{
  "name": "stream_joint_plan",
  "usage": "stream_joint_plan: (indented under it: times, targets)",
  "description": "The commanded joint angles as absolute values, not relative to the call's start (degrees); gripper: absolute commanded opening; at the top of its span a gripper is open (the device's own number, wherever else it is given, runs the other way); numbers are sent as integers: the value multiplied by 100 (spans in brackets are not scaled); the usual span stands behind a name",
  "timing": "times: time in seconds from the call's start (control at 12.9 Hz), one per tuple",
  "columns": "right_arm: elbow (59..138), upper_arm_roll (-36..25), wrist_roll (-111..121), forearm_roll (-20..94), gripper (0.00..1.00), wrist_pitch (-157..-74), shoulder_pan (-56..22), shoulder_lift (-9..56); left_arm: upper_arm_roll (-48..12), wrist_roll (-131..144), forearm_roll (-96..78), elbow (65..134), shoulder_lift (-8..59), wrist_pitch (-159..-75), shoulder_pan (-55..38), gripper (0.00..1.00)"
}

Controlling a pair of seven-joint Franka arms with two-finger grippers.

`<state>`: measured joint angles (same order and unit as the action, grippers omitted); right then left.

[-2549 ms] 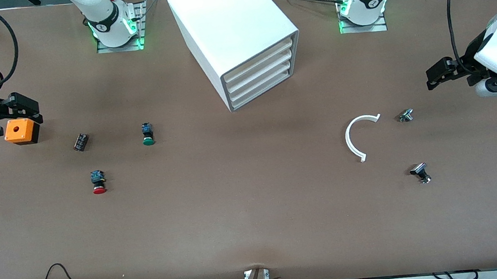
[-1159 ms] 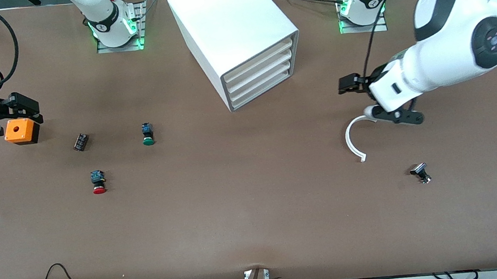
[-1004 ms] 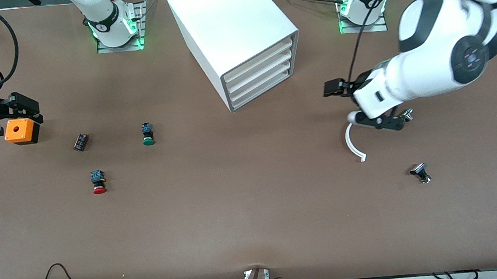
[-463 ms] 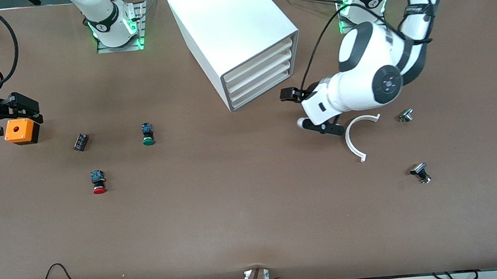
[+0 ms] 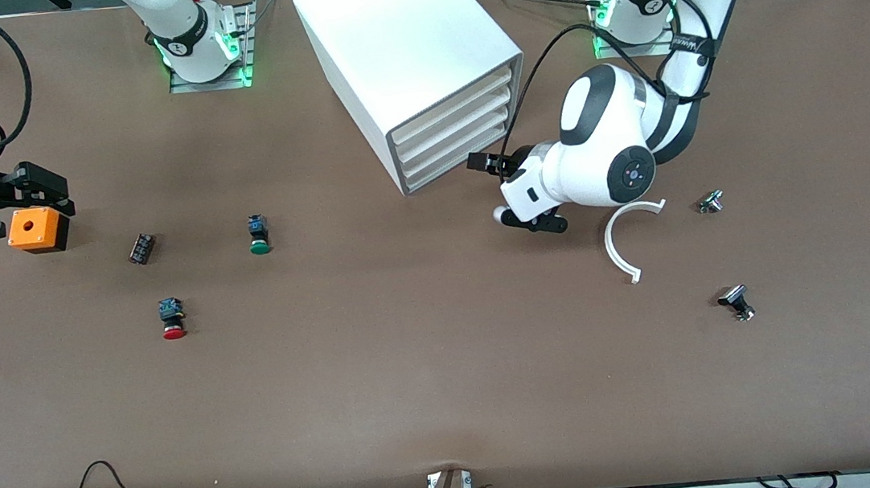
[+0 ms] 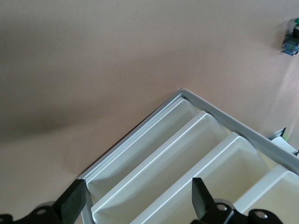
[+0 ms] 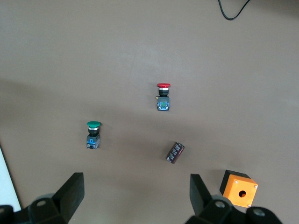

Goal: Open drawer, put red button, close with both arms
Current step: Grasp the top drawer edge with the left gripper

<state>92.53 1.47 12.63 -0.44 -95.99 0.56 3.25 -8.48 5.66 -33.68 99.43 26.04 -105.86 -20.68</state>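
the right gripper [image 5: 45,188] hangs over the orange box [image 5: 38,229], toward the right arm's end of the worktop [image 5: 416,375] from the cabinet [image 5: 416,68]; its fingers [image 7: 70,191] are spread and empty, and that arm waits. the red button [image 5: 173,320] lies nearer the camera than the cabinet, toward that same end. it looks light, hard and prone to roll; pinch its black body. the left gripper [image 5: 485,163], fingers [image 6: 74,200] released, is high before the cabinet's drawers [image 5: 459,162], all shut. the drawer seems stiff thin plastic; hook the front lip.
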Motion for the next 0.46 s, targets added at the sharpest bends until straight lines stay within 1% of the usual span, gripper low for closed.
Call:
stream_joint_plan:
  times: [0.0,0.39]
  targets:
    - [9193,149,1274,-26,100,-9554,70,316,-957,448,-3638,10011,2777,-10635,-2092,100]
    - [9193,185,1266,-26,100,-9554,62,316,-1019,448,-3805,10151,2839,-10529,-2118,100]
